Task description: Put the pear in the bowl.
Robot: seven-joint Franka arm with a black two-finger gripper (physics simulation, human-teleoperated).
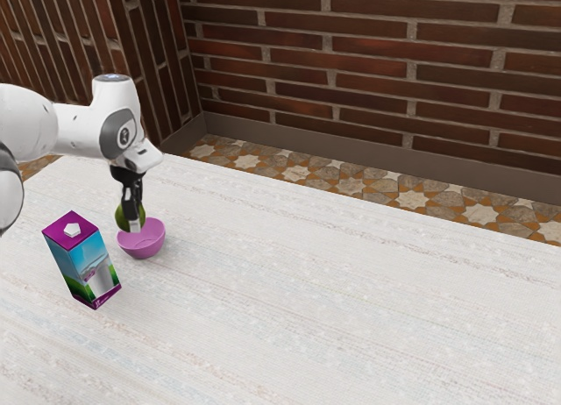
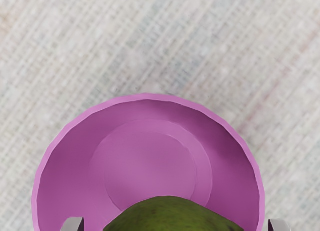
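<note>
From where I stand, the black gripper (image 1: 133, 226) has the green pear (image 1: 122, 217) pinched between its jaws — one finger on either side — and holds it up over the pink bowl (image 1: 150, 243), toward one side of the opening. A purple-topped carton (image 1: 78, 263) stands near the bowl on the pale table (image 1: 351, 309) — toward the exterior view's left.

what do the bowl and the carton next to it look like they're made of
The bowl looks like smooth plastic with a soft, low sheen, judging by its even purple color and thin rim, though glazed ceramic is possible. The carton seems to be coated cardboard: flat printed panels, crisp folded-looking edges and a small white cap on top.
</note>
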